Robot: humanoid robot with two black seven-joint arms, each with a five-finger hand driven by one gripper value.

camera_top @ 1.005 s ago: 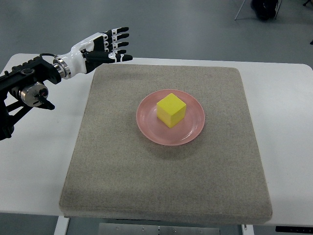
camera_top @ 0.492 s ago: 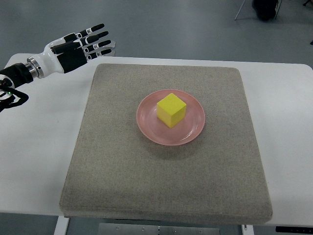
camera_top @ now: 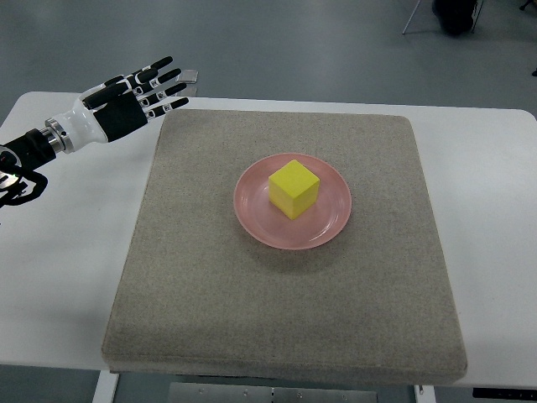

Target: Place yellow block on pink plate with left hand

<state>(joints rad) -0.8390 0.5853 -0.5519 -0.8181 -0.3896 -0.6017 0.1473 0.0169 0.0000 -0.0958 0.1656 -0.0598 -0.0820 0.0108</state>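
A yellow block (camera_top: 294, 188) sits on the pink plate (camera_top: 332, 222), about at its middle. The plate rests near the centre of a grey-brown mat (camera_top: 285, 319). My left hand (camera_top: 138, 96) hovers over the table's far left, beside the mat's back left corner and well apart from the block. Its black-and-white fingers (camera_top: 164, 85) are spread and hold nothing. The right arm does not show.
The mat lies on a white table (camera_top: 67, 252) whose edges run close to the mat at the front. Grey floor lies beyond the back edge, with a dark object (camera_top: 457, 13) at the top right.
My left arm has pulled back toward the left edge, so much less of the forearm shows. The hand stays open, and the block and plate have not moved.
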